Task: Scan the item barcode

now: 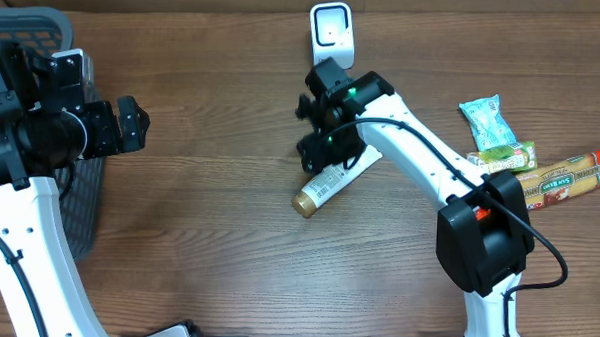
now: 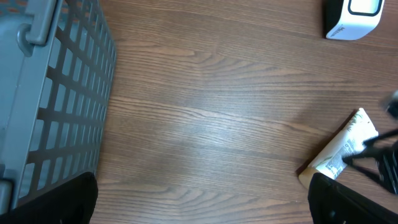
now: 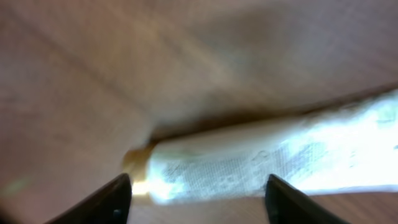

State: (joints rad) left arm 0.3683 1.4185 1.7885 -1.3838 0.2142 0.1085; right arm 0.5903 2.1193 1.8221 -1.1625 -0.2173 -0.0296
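The item, a white tube (image 1: pixel 322 186) with a tan cap, lies flat on the wooden table, cap toward the front left. My right gripper (image 1: pixel 327 154) hangs directly over it. In the right wrist view the blurred tube (image 3: pixel 267 155) runs across between the parted fingers of that gripper (image 3: pixel 199 200), and neither finger touches it. The white barcode scanner (image 1: pixel 331 32) stands at the back of the table, behind the tube. My left gripper (image 1: pixel 133 123) is wide open at the far left, holding nothing. The left wrist view shows the tube (image 2: pixel 342 152) and the scanner (image 2: pixel 354 18) to its right.
A grey slatted basket (image 1: pixel 25 24) sits at the left edge, close to the left arm, and fills the left of its wrist view (image 2: pixel 62 93). Snack packets lie at the right: a green one (image 1: pixel 492 120) and a long red-ended one (image 1: pixel 570 176).
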